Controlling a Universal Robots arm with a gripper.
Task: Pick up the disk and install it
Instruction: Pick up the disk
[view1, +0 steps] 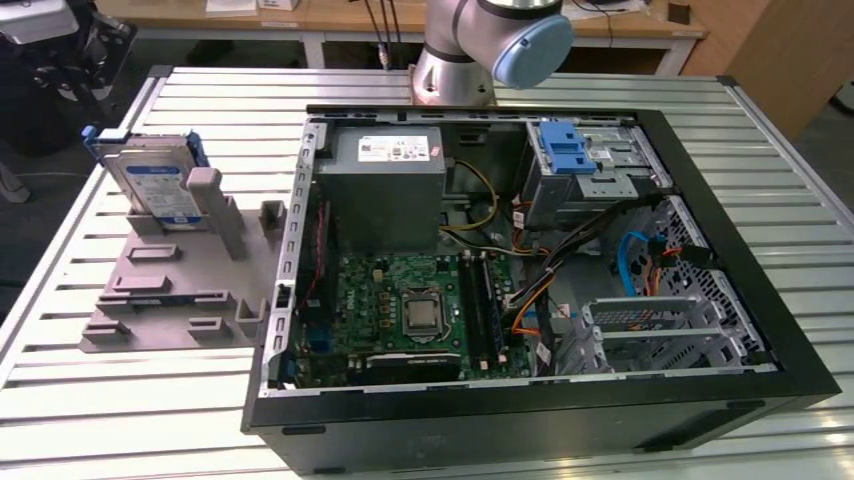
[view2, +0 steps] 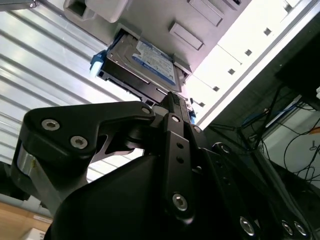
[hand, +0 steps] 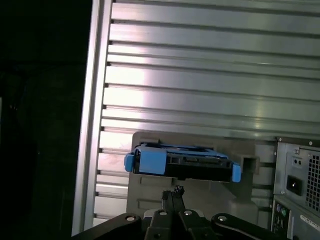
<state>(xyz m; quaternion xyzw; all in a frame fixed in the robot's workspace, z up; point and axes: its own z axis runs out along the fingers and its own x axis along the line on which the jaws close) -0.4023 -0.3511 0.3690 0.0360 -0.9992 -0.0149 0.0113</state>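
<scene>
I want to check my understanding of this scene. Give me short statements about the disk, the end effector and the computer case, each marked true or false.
1. The disk stands on edge in the grey holder. True.
2. The end effector grips the disk. False: it is apart from the disk and holds nothing.
3. The computer case lies open, its motherboard exposed. True.
4. The disk sits inside the case. False: it is outside, to the exterior view's left of the case.

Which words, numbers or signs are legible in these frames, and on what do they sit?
No text is legible.
Label on the disk: print too small to read.
White sticker on the grey box: print too small to read.
</scene>
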